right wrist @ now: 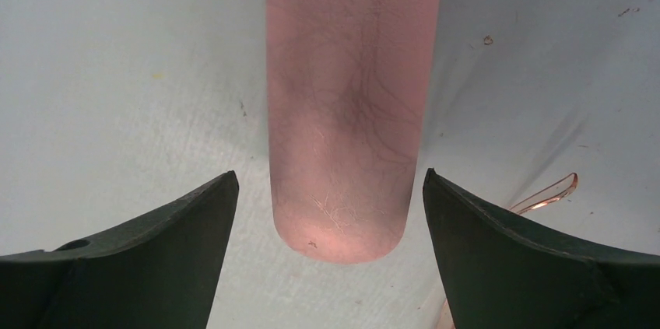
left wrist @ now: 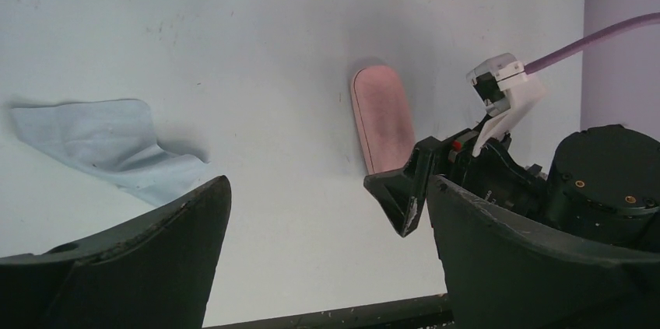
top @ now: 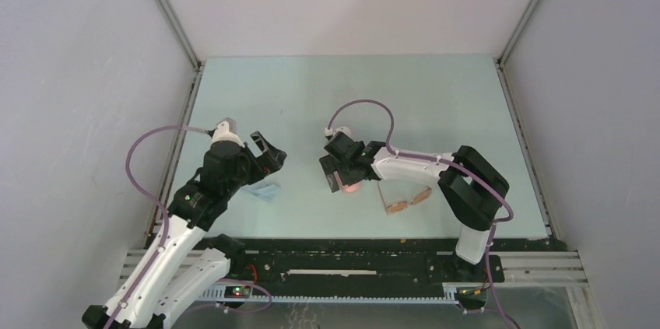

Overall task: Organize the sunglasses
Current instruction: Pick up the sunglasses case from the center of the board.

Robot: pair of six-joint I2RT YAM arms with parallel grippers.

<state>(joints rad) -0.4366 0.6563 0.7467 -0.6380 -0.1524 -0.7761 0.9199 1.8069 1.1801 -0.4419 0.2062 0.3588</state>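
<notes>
The sunglasses point(top: 407, 201), thin orange-brown frame with amber lenses, lie on the table under the right arm; one temple tip point(right wrist: 554, 191) shows in the right wrist view. The pink case point(top: 351, 183) lies closed just left of them. It shows in the right wrist view point(right wrist: 348, 103) and in the left wrist view point(left wrist: 382, 120). My right gripper point(top: 340, 176) is open, low over the case, its jaws on either side of the case's near end without touching it point(right wrist: 327, 220). My left gripper point(top: 268, 154) is open and empty, left of the case point(left wrist: 327, 220).
A light blue cloth point(top: 265, 190) lies crumpled beside the left arm, also in the left wrist view point(left wrist: 109, 146). Grey walls close in the pale green table point(top: 350, 96) on three sides. A black rail point(top: 350, 255) runs along the near edge.
</notes>
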